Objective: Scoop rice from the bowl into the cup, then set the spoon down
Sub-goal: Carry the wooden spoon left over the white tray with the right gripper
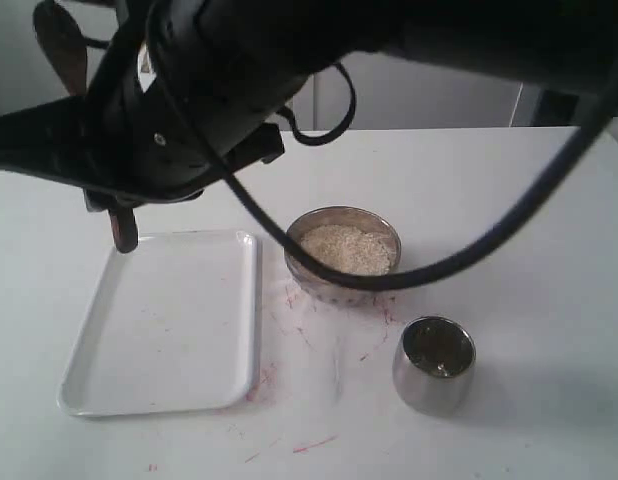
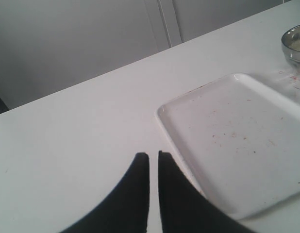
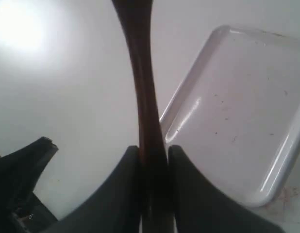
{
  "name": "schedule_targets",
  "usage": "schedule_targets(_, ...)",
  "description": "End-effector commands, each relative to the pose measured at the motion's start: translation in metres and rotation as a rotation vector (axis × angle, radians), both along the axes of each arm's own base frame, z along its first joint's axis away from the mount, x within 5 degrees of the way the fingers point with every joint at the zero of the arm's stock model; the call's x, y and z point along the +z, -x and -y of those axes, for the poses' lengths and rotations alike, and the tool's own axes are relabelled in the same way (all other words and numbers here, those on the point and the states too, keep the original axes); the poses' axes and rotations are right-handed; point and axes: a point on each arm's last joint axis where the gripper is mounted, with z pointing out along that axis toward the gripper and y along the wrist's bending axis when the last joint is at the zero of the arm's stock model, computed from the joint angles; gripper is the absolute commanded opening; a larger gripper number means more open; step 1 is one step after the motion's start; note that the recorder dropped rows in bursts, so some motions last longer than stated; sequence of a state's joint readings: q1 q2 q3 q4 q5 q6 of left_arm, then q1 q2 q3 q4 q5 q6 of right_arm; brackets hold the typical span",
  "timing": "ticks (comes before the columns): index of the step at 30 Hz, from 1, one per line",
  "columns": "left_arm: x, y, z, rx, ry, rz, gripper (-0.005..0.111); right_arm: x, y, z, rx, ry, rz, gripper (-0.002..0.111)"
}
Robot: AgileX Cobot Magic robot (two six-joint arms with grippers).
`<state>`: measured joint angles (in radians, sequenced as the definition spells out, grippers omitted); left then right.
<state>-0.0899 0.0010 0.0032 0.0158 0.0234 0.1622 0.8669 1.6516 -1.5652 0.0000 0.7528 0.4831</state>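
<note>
My right gripper [image 3: 154, 148] is shut on the long handle of the dark reddish-brown wooden spoon [image 3: 142, 87]. In the exterior view the right arm reaches across to the far left, and the spoon [image 1: 59, 45] is held up above the table by the white tray's far left corner. The steel bowl [image 1: 374, 216] stands at the table's middle, and rice [image 1: 347, 250] fills it. In front of it, to the right, stands the shiny cup [image 1: 429, 390]; I cannot make out what is in it. My left gripper [image 2: 153, 154] hovers over the table beside the tray, its fingers almost together, with nothing between them.
A white tray [image 1: 169, 330] lies left of the bowl, bare except for small specks. Red marks streak the table between the tray, the bowl and the cup. A black cable [image 1: 489, 240] from the right arm hangs across the bowl. The bowl's rim [image 2: 294, 46] shows past the tray [image 2: 247, 131].
</note>
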Motion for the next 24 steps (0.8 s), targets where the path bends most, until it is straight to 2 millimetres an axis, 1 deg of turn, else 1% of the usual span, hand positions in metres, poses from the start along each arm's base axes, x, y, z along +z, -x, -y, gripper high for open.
schedule_targets(1,0.001,0.0,0.0,-0.003,0.009,0.005,0.014,-0.022,-0.008,-0.011,-0.011,0.042,-0.053,0.0)
schedule_targets(12,0.001,0.0,0.0,-0.003,0.009,0.005,0.014,-0.073,-0.024,-0.03,-0.054,0.111,-0.159,0.0)
schedule_targets(21,0.001,0.0,0.0,-0.003,0.009,0.005,0.014,-0.102,-0.034,-0.046,-0.137,0.031,-0.238,0.0)
schedule_targets(24,0.001,0.0,0.0,-0.003,0.009,0.005,0.014,-0.113,-0.036,-0.049,-0.141,0.039,-0.259,0.0)
